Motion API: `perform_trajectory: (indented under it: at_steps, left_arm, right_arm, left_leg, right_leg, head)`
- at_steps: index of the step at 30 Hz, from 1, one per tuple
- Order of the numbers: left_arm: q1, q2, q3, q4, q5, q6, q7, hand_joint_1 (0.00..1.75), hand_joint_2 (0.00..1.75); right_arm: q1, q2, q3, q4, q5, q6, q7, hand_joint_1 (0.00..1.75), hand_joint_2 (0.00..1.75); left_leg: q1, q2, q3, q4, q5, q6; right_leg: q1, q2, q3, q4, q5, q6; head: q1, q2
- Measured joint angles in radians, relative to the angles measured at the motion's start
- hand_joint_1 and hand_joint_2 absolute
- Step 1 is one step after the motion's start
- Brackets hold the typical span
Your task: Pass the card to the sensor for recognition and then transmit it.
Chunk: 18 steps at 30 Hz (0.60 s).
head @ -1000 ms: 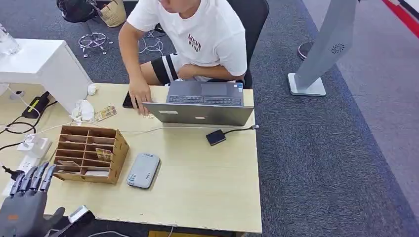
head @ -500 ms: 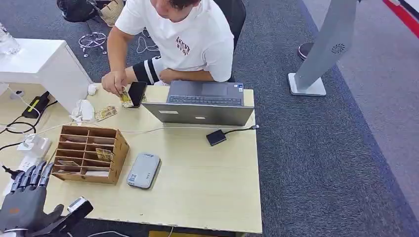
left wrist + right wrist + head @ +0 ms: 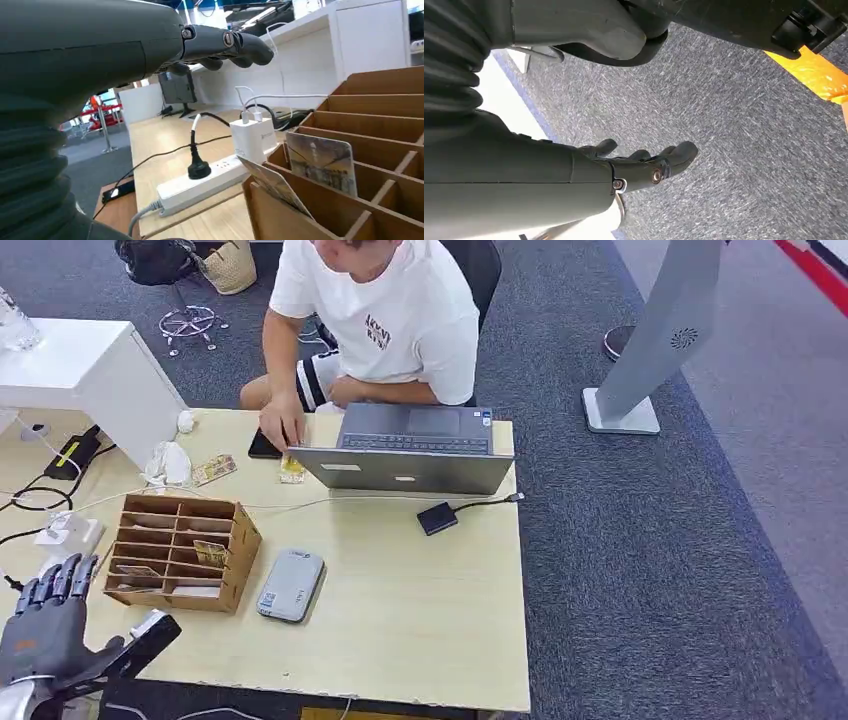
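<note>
- Grey-blue carpet (image 3: 650,570) covers the floor around a pale wooden desk (image 3: 420,620).
- A white cabinet (image 3: 90,375) stands at the desk's far left corner.
- A dark office chair (image 3: 485,265) sits behind the desk, a person in a white shirt (image 3: 390,320) on it.
- A grey stand on a flat base (image 3: 650,350) rises to the right, well apart from the desk.

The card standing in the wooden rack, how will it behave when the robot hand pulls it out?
The card looks thin and flat, so probably light and fairly stiff. Its printed face seems glossy, so it may slip in a pinch. It leans loosely in an open slot of the rack, so it should slide out easily, though the light rack might shift.
</note>
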State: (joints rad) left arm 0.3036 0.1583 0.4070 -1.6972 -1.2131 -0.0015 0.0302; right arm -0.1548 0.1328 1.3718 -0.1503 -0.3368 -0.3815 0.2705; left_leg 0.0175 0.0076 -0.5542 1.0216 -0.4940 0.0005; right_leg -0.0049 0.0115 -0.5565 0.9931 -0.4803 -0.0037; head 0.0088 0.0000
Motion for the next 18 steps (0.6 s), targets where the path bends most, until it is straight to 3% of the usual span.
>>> perform_trajectory:
  at_steps: [18]
  left_arm:
    - [-0.05, 0.032, -0.019, 0.062, -0.003, 0.013, 0.021, 0.0, 1.75]
  right_arm:
    - [0.0, 0.0, 0.003, 0.0, 0.01, 0.003, 0.001, 0.0, 1.75]
  left_leg:
    - [0.0, 0.0, 0.0, 0.0, 0.0, 0.0]
  right_leg:
    - [0.0, 0.0, 0.0, 0.0, 0.0, 0.0]
  head:
    - [0.0, 0.0]
